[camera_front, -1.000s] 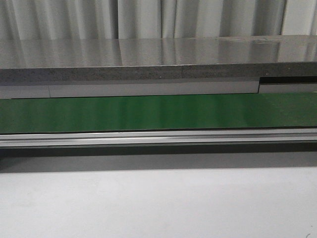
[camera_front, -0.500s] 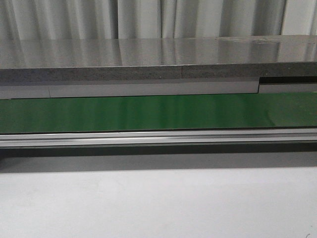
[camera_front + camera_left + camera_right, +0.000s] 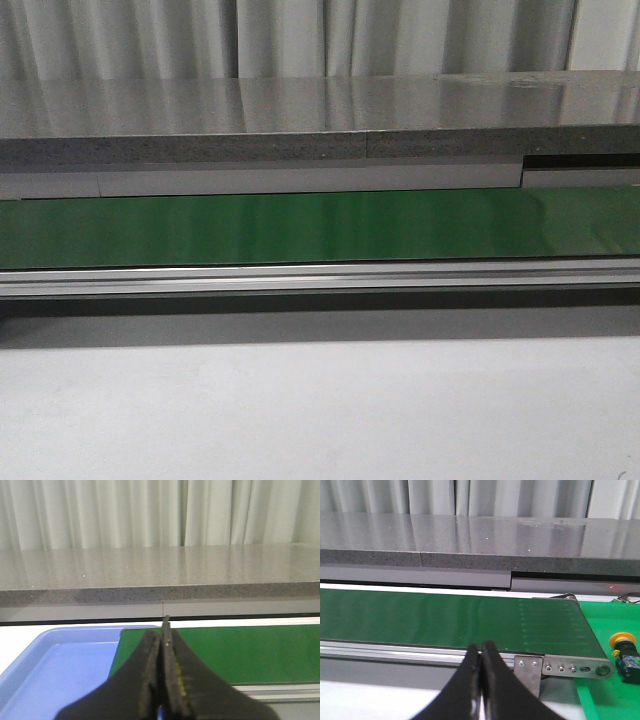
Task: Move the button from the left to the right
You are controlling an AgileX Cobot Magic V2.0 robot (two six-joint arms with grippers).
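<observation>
The button (image 3: 625,651), with a yellow-orange round cap and a black boxy body, stands on a green surface (image 3: 610,700) past the right end of the conveyor; it shows only in the right wrist view. My right gripper (image 3: 481,647) is shut and empty, in front of the belt's rail, well apart from the button. My left gripper (image 3: 163,630) is shut and empty, above the meeting of the blue tray (image 3: 55,665) and the belt's left end. Neither gripper shows in the front view.
A green conveyor belt (image 3: 320,228) runs across the front view, with an aluminium rail (image 3: 320,278) along its near side and a grey stone counter (image 3: 320,120) behind it. The white table (image 3: 320,410) lies in front. A metal end bracket (image 3: 570,666) closes the belt's right end.
</observation>
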